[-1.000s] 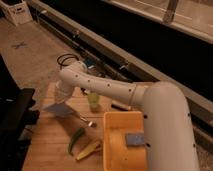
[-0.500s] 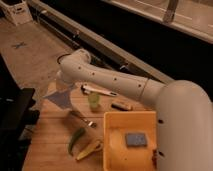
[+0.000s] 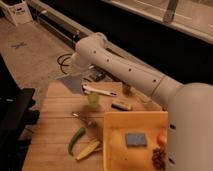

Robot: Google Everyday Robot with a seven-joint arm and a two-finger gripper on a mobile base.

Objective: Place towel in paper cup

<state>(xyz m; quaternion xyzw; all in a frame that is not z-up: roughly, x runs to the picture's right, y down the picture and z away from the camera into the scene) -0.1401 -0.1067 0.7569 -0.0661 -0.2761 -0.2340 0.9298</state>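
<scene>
The grey towel (image 3: 71, 83) hangs at the far left edge of the wooden table (image 3: 52, 125), just under the end of my white arm. My gripper (image 3: 81, 74) sits below the arm's bend, mostly hidden by the wrist, and appears shut on the towel's upper right edge. The paper cup (image 3: 93, 99), pale green, stands upright on the table, a short way to the right of the towel and nearer the camera. The towel is beside the cup, not over it.
A white elongated object (image 3: 100, 90) and a small dark block (image 3: 121, 105) lie behind the cup. A yellow tray (image 3: 114, 150) holds a blue sponge (image 3: 135, 139) and fruit. A green pepper (image 3: 76, 140), a banana (image 3: 89, 149) and a utensil (image 3: 83, 118) lie in front. A black chair (image 3: 15, 110) stands at the left.
The arm has lifted and swung back toward the table's far edge, carrying the towel up and closer to the cup. The view has not shifted.
</scene>
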